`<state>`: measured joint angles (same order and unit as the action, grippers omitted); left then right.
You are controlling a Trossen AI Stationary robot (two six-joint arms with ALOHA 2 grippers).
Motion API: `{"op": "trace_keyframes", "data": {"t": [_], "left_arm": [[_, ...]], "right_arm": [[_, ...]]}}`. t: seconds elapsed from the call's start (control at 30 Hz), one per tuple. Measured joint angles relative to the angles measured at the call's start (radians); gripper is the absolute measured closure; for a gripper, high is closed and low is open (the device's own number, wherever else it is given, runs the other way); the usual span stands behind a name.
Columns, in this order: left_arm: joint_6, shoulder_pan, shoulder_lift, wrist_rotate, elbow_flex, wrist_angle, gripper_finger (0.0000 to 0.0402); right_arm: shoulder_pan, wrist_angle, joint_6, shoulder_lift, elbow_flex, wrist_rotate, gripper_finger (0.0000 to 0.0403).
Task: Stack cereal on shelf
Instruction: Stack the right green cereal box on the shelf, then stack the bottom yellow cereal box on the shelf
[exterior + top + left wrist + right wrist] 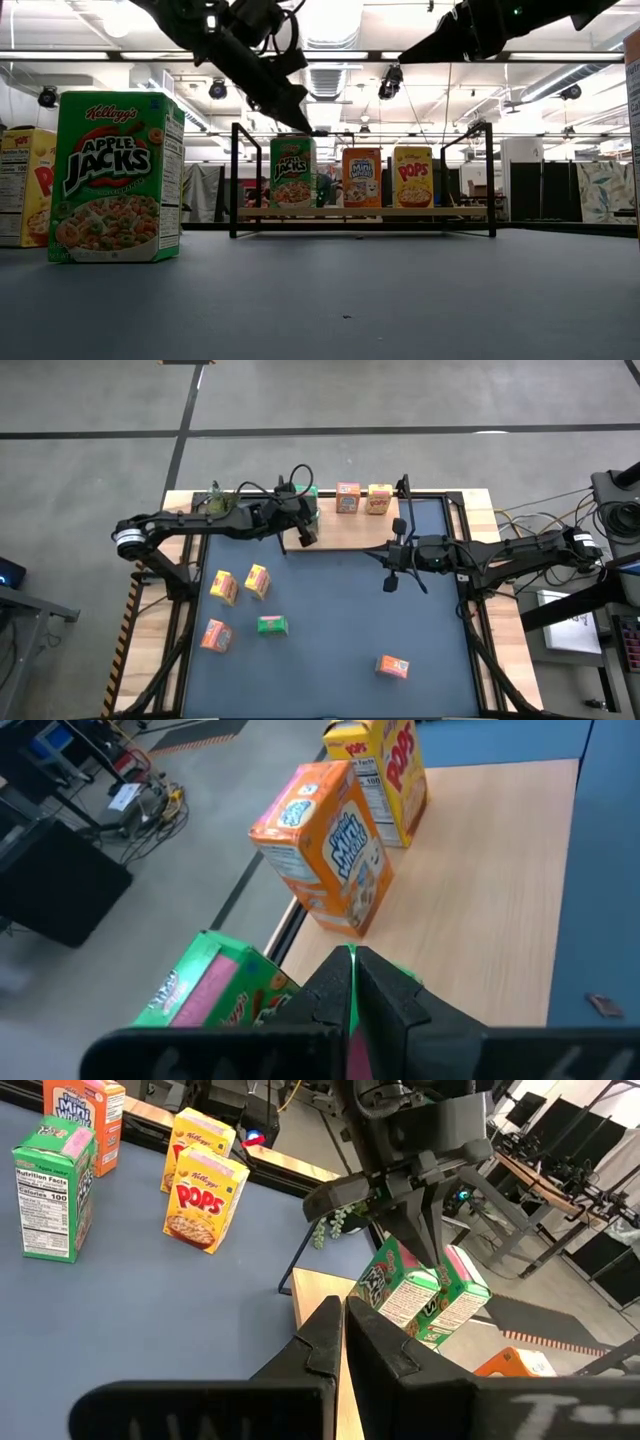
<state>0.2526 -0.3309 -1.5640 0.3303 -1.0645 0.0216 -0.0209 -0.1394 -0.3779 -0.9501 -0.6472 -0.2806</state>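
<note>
The shelf (345, 528) is a light-wood board with black posts at the mat's far edge. Four boxes stand on it on their bases: two green cereal boxes (292, 172), an orange one (361, 177) and a yellow one (412, 177). My left gripper (352, 970) is shut, with its tips at a green box's top (440, 1280). My right gripper (343, 1318) is shut and hovers over the mat (390, 582), on the near side of the shelf. Several more boxes lie loose on the mat. My left gripper slants down from the table's left, its shut fingers (425, 1240) ending at the top edge (262, 970) of a green box. I cannot tell whether they touch it. The box stands upright on the shelf board.
Loose on the dark-blue mat are two yellow boxes (240, 583), a pink-orange box (215, 635), a green box (271, 625) and another pink-orange box (392, 666). A green plant (215, 500) sits left of the shelf. Thin black posts (233, 180) rise at the shelf ends.
</note>
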Motion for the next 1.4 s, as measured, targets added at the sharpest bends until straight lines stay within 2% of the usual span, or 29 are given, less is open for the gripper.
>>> {"op": "trace_keyframes", "data": {"t": [0.17, 0.33, 0.67, 0.83, 1.03, 1.2, 1.4], "left_arm": [[-0.038, 0.000, -0.039, 0.007, 0.000, -0.011, 0.0400], [-0.073, 0.002, -0.076, 0.098, -0.002, -0.040, 0.0400], [-0.121, 0.001, -0.069, 0.114, 0.000, -0.054, 0.0400], [-0.161, 0.001, -0.069, 0.175, 0.000, -0.052, 0.0400], [-0.161, 0.003, -0.066, 0.173, 0.000, -0.055, 0.0400], [-0.161, 0.006, -0.052, 0.101, -0.010, -0.055, 0.0400], [-0.145, 0.011, -0.010, 0.098, -0.021, -0.053, 0.0400]], "right_arm": [[0.000, 0.000, 0.000, 0.000, 0.000, 0.000, 0.0394], [0.000, 0.000, 0.000, 0.000, 0.000, 0.000, 0.0394], [0.000, 0.004, 0.002, 0.000, 0.000, 0.000, 0.0394], [0.000, 0.004, 0.004, 0.000, 0.000, 0.000, 0.0394], [0.000, 0.004, 0.011, 0.000, 0.000, 0.000, 0.0394], [0.000, 0.004, 0.010, 0.000, 0.000, 0.000, 0.0394], [0.000, 0.004, 0.011, 0.000, 0.000, 0.000, 0.0394]]}}
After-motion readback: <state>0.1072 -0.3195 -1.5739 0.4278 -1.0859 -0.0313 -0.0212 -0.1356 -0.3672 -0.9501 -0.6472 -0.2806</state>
